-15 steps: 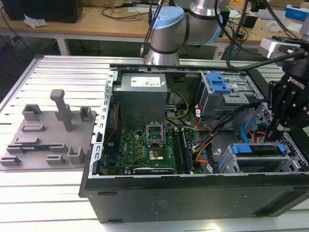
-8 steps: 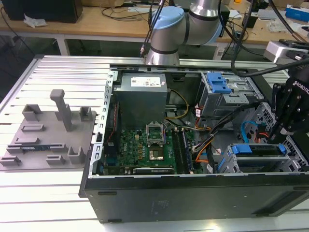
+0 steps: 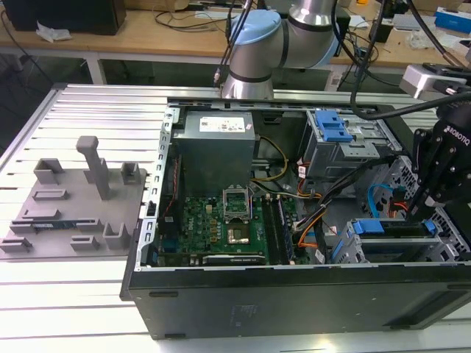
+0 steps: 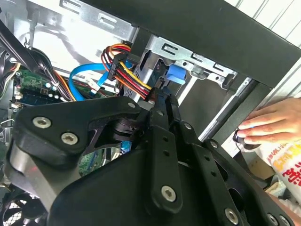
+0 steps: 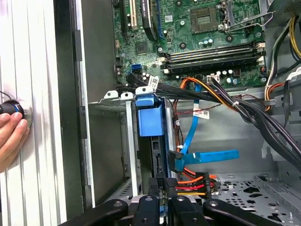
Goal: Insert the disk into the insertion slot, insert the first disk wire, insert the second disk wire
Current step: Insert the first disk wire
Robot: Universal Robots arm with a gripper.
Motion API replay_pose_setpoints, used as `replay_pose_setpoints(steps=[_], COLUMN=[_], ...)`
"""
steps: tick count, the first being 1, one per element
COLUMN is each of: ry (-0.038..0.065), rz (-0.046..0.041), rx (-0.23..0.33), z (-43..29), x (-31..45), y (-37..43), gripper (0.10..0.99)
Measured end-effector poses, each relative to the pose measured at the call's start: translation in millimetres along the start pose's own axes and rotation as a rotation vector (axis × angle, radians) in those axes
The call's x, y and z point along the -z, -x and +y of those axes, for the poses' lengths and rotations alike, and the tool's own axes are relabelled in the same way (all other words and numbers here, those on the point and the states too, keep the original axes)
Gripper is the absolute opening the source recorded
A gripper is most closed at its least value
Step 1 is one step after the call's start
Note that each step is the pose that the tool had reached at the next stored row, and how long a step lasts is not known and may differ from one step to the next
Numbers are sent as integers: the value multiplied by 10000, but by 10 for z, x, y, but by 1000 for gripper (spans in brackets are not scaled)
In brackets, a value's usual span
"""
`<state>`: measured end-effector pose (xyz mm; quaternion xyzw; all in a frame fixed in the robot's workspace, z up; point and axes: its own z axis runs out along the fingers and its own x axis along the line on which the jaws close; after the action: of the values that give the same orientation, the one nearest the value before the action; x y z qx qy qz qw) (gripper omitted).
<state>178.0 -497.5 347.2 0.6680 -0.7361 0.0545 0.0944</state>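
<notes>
First wrist view: the gripper (image 5: 163, 182) appears closed on the wire connector (image 5: 187, 181), just beside the disk (image 5: 150, 120). The disk sits in the insertion slot (image 5: 131, 141), near, at the exterior view's right. A skewed connector could jam, and the blue cable (image 5: 190, 136) could snag. The print on the cable tag (image 5: 201, 114) is illegible.

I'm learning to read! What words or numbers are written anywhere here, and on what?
Only one word here can be quoted for sure.
White sticker on the grey power supply box: print too small to read.
White tags on the cables: blurred.
White lettering on the gripper in the exterior view: a maker's name, "ROBOTIQ".
Red and yellow print on the bag beside the hand: cut off, unreadable.
</notes>
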Motion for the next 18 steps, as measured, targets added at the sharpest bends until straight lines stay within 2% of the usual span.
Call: replay_pose_setpoints(steps=[9, 15, 17, 18], ry=[13, 15, 15, 16], rz=[10, 6, -41, -120], rx=[-63, -63, -60, -54], z=[8, -16, -17, -17], x=[-6, -5, -3, -3], y=[12, 14, 14, 14], gripper=[165, 165, 165, 165])
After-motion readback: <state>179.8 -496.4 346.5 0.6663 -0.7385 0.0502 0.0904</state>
